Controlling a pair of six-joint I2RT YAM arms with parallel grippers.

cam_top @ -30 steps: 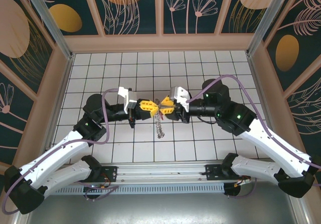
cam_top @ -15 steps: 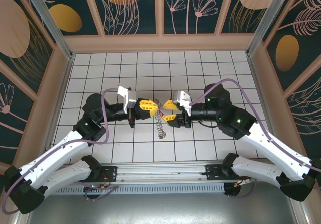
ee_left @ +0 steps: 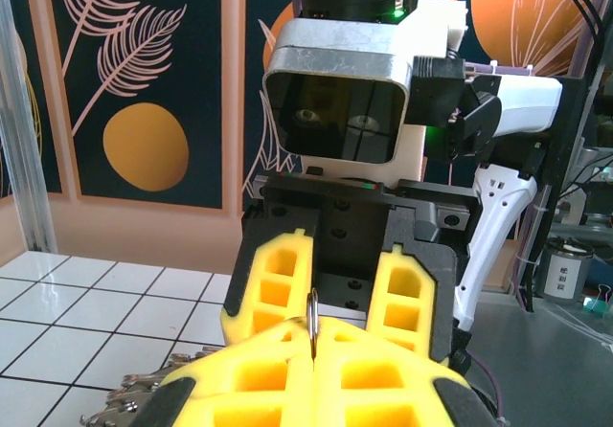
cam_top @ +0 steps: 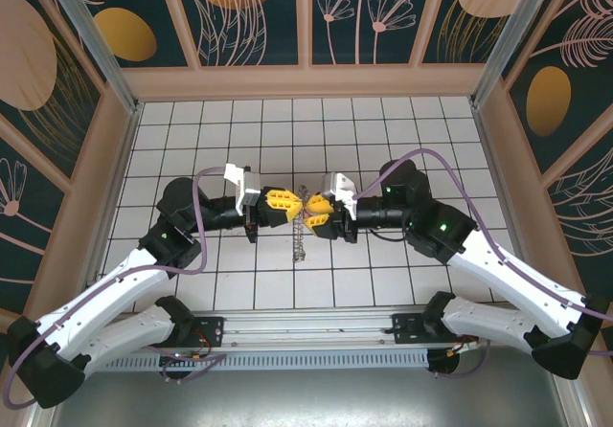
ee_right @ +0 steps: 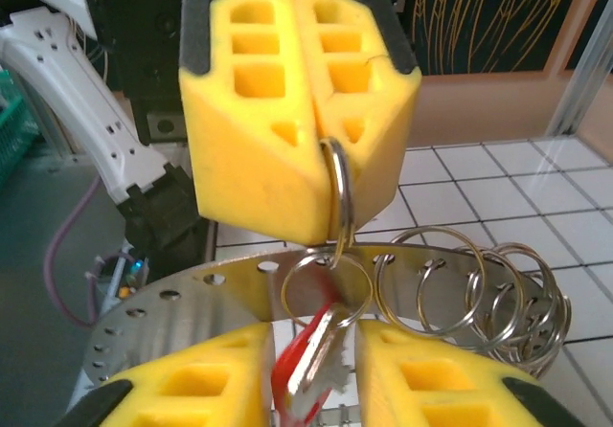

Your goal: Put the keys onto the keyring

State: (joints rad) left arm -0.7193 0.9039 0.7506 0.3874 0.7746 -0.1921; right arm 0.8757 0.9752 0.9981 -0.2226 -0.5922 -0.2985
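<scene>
Right gripper [ee_right: 314, 384] is closing on key [ee_right: 308, 355] just below keyring [ee_right: 343, 197] held by left gripper [ee_left: 313, 348].

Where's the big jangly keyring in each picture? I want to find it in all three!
Top external: the keyring hangs as a thin silvery coil under the left gripper, mid-floor.
Left wrist: its loops poke out at the bottom left, beside that gripper.
Right wrist: a flat holed disc with wire loops, across the lower half.
Shared landmark: the left gripper, yellow, shut on one small ring.
</scene>
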